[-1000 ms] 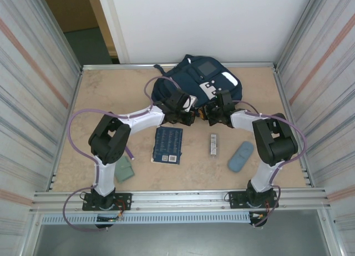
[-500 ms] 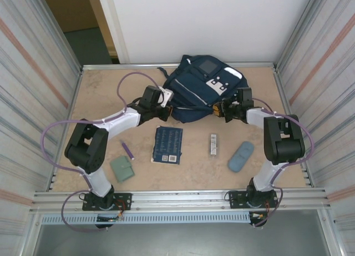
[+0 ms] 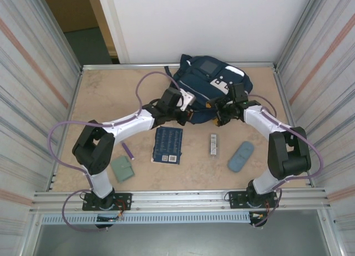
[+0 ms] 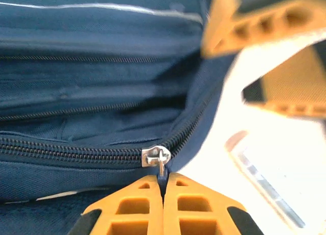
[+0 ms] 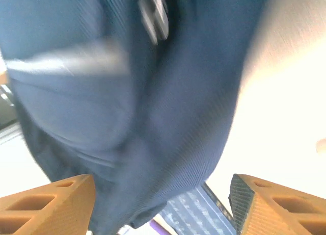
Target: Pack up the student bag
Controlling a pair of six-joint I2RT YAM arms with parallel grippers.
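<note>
Reaching far with both arms to the student bag (image 3: pixel 202 78) at far centre. Pinching its zipper pull (image 4: pixel 155 157) in the closed left gripper (image 4: pixel 163 186); right gripper (image 5: pixel 163 194) spread wide around bag fabric, gripping nothing.

Left claw (image 4: pixel 163 178) pinched tight, right claw (image 5: pixel 159 194) spread

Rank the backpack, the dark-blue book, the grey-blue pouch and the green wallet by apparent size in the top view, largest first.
1. student bag
2. dark-blue book
3. grey-blue pouch and green wallet: too alike to rank.
</note>
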